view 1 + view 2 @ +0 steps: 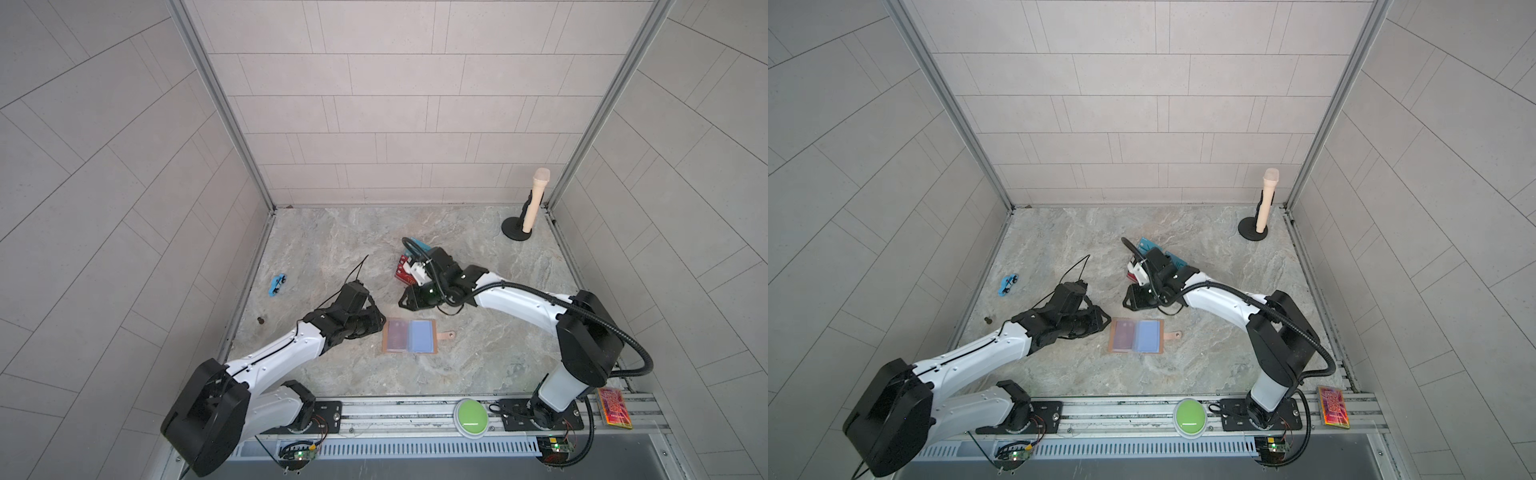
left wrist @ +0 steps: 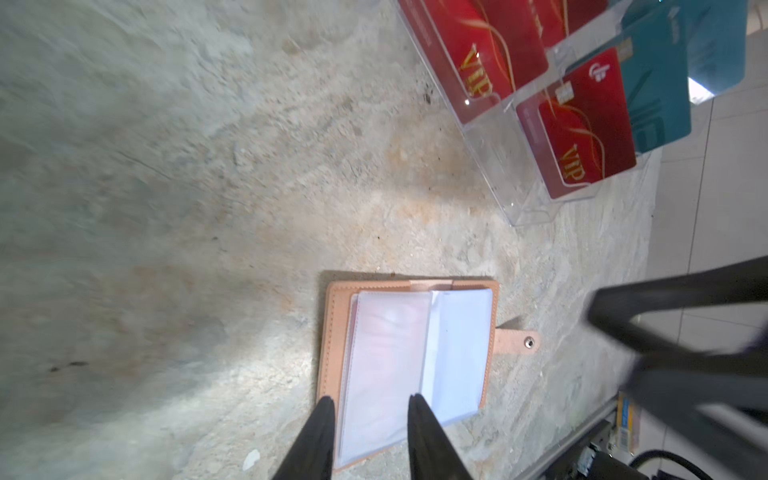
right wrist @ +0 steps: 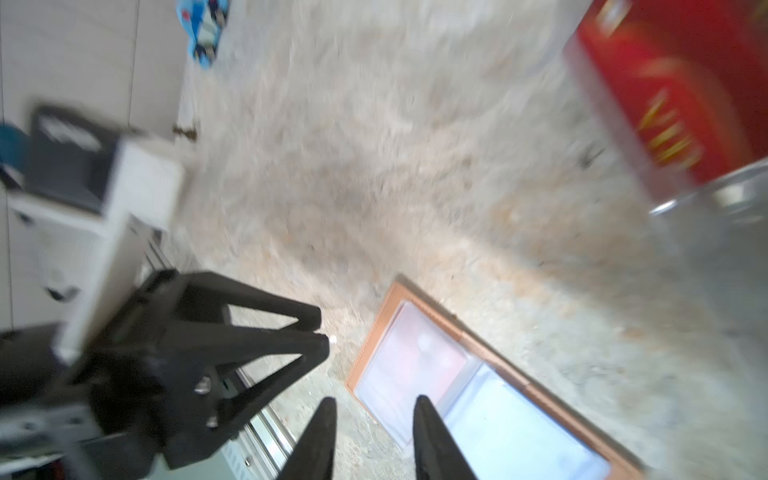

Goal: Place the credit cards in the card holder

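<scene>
A: Left gripper [image 2: 371, 401] parted, empty, tips by the card holder [image 2: 334, 340] edge. Right gripper [image 3: 374, 401] parted too, nothing between, view badly blurred.
B: Credit cards [image 2: 586, 141] in the acrylic stand [image 2: 490, 166], mid-table, mostly hidden under the right arm from above. Card holder open flat toward the front edge. Marbled table [image 1: 332, 249], grey tiled walls [image 1: 374, 124].

credit cards [image 1: 400, 273]: mostly hidden by right arm [image 1: 519, 307] | right wrist view: blurred

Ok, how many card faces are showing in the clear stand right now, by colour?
Red cards: 3
Teal cards: 2
Total: 5 faces showing in the clear stand, left wrist view; any stacked behind them are hidden.
</scene>
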Motion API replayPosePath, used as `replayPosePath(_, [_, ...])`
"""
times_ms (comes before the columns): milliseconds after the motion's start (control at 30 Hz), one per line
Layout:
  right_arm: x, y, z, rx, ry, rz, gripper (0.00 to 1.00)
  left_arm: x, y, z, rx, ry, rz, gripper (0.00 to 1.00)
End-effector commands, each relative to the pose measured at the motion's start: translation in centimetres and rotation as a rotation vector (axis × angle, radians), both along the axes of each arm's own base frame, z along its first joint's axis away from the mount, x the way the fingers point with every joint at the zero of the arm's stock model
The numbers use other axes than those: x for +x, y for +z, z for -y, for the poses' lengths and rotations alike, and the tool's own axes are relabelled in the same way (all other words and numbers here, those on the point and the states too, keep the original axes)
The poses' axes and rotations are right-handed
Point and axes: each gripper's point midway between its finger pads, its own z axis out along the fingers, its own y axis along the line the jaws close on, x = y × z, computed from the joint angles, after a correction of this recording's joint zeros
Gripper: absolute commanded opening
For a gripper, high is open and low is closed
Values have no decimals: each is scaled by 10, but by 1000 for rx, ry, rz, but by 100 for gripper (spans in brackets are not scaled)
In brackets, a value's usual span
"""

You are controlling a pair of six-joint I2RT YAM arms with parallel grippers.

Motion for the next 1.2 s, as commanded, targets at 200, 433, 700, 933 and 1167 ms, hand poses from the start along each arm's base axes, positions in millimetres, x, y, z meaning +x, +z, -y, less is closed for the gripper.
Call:
replayPosePath(200, [40,11,54,-370,95,119,44,30,49,-35,145,104,251,37])
replayPosePath(433, [78,-2,30,-421,154,130,39,24,47,-35,155,72,213,39])
replayPosePath(700, [107,-29,20,-516,201,111,39,22,36,-50,162,116,185,43])
replayPosePath(933, [117,-49,19,-562,213,96,41,24,31,-55,169,129,172,45])
replayPosePath(1167, [124,-66,17,-597,228,95,41,29,22,-60,166,153,138,44])
